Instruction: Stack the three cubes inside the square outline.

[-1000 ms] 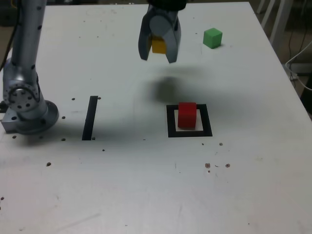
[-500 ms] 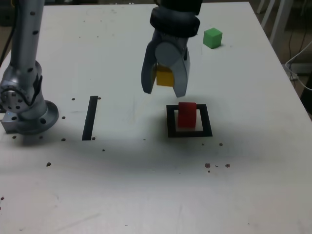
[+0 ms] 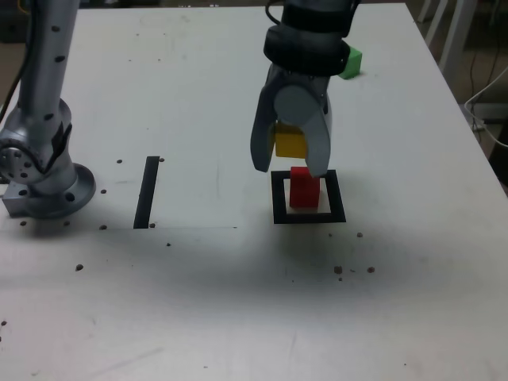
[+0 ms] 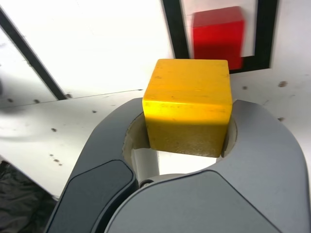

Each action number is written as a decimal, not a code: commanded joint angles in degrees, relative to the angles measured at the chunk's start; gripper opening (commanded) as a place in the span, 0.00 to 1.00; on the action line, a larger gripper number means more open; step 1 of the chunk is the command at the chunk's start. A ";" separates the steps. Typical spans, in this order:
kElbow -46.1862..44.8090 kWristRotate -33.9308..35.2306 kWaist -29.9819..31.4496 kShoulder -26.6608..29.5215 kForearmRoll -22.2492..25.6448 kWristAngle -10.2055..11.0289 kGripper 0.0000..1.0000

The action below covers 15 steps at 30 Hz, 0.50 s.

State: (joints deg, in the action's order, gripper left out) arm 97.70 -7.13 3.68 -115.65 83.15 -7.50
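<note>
matte white table (image 3: 413, 302); smooth grey tool (image 3: 288, 163) grips yellow cube (image 3: 289, 143)

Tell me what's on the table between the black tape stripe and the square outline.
Nothing: in the exterior view the stretch between the black tape stripe and the square outline is bare white table.

White table (image 3: 198, 302) was pretty speckled. A black tape stripe (image 3: 146, 192) and the square outline (image 3: 308, 216) were stuck on it, red cube (image 3: 304, 188) inside the outline, green cube (image 3: 352, 61) far back.
</note>
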 commanded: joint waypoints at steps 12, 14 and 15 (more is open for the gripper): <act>0.39 0.49 0.19 -2.51 -1.76 0.40 0.28; 0.39 0.43 0.19 -2.85 -2.07 0.44 0.28; 0.39 0.40 0.19 -3.07 -2.18 0.46 0.28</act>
State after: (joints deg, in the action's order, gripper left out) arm 98.12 -6.65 3.77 -118.19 81.11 -7.09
